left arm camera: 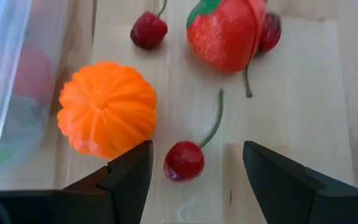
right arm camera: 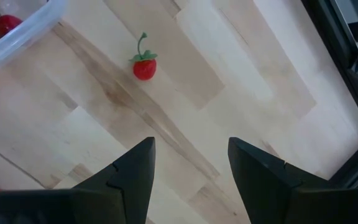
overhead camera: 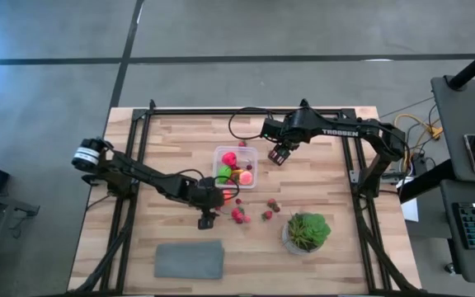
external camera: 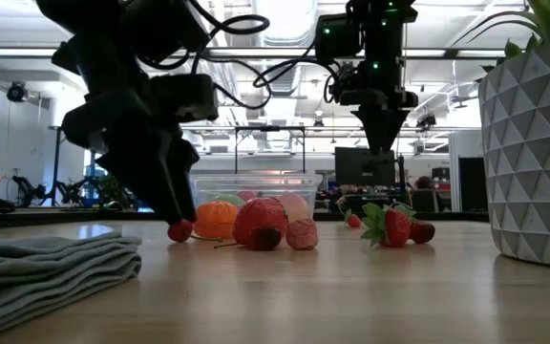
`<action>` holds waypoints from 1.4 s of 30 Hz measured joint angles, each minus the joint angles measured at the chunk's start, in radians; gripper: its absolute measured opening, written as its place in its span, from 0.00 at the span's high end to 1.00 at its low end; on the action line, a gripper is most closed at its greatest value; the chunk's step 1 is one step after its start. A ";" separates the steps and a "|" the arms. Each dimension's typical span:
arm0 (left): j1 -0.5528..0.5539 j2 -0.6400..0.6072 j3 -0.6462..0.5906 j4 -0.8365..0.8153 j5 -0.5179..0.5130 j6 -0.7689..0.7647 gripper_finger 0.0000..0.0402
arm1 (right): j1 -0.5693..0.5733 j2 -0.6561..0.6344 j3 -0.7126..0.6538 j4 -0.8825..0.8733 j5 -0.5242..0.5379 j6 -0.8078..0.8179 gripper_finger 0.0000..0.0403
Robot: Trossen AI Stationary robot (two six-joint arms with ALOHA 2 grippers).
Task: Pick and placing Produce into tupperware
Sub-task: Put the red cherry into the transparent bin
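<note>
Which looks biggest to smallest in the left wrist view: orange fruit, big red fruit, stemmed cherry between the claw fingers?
1. Orange fruit, widest, fully in frame.
2. Big red fruit, close behind; cut off by the frame edge, so the top two are not a sure ranking.
3. Stemmed cherry, clearly smallest, between the open fingers of the left claw.

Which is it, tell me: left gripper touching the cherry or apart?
Apart. The left wrist view shows bare wood between the cherry and both open fingers of the left gripper.

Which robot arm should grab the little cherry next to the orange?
The left one, probably. Its tool is open and low, with the cherry between its fingers, beside the orange. The right tool hangs over by the tupperware.
</note>
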 joint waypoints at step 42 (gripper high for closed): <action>-0.002 0.008 -0.026 0.011 -0.085 0.000 0.69 | 0.000 0.000 0.000 0.023 -0.001 0.000 0.51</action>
